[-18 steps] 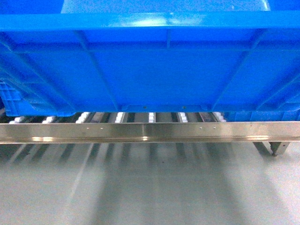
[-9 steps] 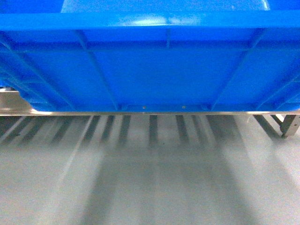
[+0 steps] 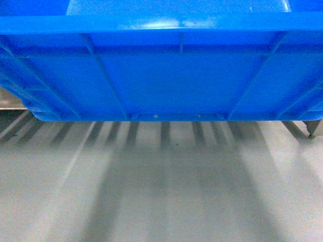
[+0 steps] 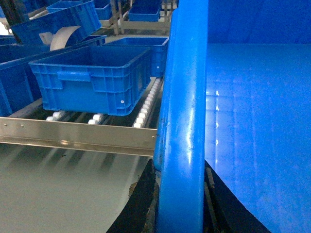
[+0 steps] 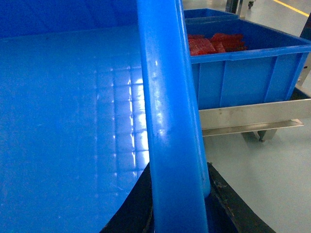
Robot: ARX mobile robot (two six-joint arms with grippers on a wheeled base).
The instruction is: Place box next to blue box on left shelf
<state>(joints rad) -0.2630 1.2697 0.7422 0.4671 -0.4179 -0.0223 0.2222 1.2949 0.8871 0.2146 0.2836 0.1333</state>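
Observation:
The box (image 3: 161, 75), a large bright blue ribbed crate, fills the upper half of the head view and hangs above the grey floor. My left gripper (image 4: 181, 194) is shut on its left rim (image 4: 182, 97), one black finger (image 4: 141, 208) outside and the other inside. My right gripper (image 5: 177, 194) is shut on the right rim (image 5: 167, 97) in the same way. The left shelf (image 4: 73, 136) shows its metal front rail and white rollers (image 4: 146, 104) ahead of the crate's left side. A smaller blue box (image 4: 92, 80) stands on those rollers.
More blue crates (image 4: 53, 22) are stacked behind the shelf on the left. To the right, a blue crate with red contents (image 5: 243, 63) stands on a metal rack (image 5: 252, 116). A rack foot (image 3: 313, 130) shows at the head view's right edge.
In the head view the shelf's front rail and rollers have slid upward and gone out of sight behind the box. The rack foot moved up and right. Both grips are unchanged.

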